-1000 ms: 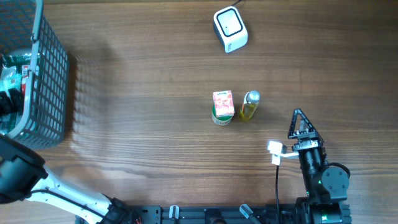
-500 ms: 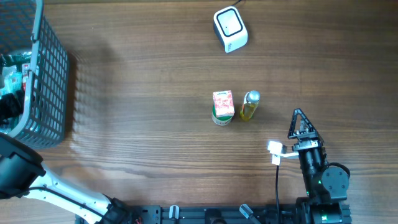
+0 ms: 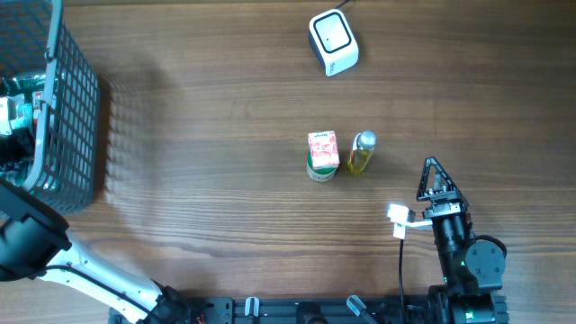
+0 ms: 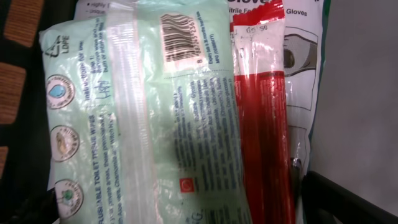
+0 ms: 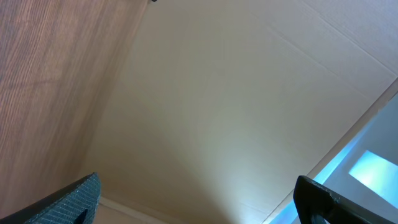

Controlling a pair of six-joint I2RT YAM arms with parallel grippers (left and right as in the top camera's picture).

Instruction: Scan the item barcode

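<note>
The wooden table (image 3: 207, 216) bears a scanner (image 3: 333, 41), a carton (image 3: 322, 154) beside a bottle (image 3: 362, 153) (mid-table) — and a plastic basket (image 3: 67, 117).

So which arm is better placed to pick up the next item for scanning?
Left. Its camera is close over the wipes pack in the basket, barcode showing. The right claw sits open near the table's front edge, far from the basket.
</note>
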